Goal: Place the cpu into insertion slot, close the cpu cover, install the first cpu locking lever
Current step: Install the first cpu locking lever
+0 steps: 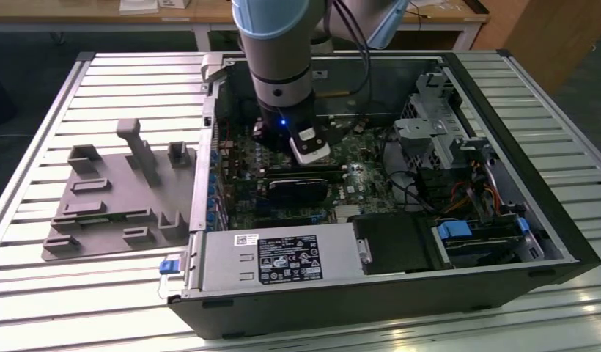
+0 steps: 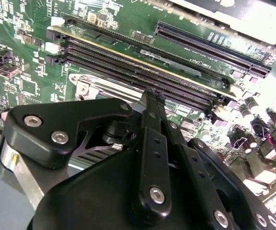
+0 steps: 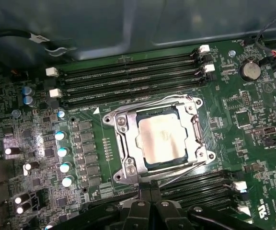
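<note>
The cpu [image 3: 163, 139], a silver-grey square chip, lies flat in the insertion slot on the green board. The cpu cover [image 3: 127, 146], a silver frame plate, lies down around it, with the chip's face showing through its window. Thin wire levers run along two sides of the cover, one [image 3: 150, 105] towards the memory slots and one [image 3: 178, 173] on the gripper's side. My gripper [image 3: 150, 194] hangs just off that side of the socket, its black fingers [image 2: 152, 103] pressed together with nothing between them. In the exterior view the gripper [image 1: 312, 155] reaches down into the open computer case.
Long black memory slots [image 3: 128, 79] flank the socket on both sides. A row of capacitors [image 3: 61, 152] stands beside it. In the case, a black card [image 1: 300, 192], a power supply [image 1: 271, 260] and a drive cage [image 1: 437, 136] surround the arm. A grey fixture [image 1: 115, 198] lies on the exterior view's left.
</note>
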You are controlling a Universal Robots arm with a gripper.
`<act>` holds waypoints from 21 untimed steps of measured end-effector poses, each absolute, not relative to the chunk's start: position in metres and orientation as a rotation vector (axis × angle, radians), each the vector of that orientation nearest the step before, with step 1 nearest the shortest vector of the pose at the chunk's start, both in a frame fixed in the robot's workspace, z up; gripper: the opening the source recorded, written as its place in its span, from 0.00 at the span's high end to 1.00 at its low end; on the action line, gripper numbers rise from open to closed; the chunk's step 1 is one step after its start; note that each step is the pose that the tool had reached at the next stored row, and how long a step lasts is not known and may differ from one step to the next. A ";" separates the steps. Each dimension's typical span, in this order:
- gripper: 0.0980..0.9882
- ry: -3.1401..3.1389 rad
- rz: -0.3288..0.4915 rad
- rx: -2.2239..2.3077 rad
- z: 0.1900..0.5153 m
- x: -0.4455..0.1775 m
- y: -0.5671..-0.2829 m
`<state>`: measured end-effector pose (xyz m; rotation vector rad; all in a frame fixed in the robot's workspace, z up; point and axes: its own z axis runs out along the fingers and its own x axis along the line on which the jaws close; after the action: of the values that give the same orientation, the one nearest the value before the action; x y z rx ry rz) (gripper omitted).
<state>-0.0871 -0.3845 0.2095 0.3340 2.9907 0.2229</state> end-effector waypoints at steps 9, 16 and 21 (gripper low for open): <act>1.00 2.991 0.291 0.332 0.206 -0.090 -0.395; 1.00 2.990 0.348 0.323 0.203 -0.096 -0.400; 1.00 2.990 0.385 0.315 0.199 -0.100 -0.401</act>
<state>-0.0998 -0.4009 0.1993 0.3151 2.9901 0.3855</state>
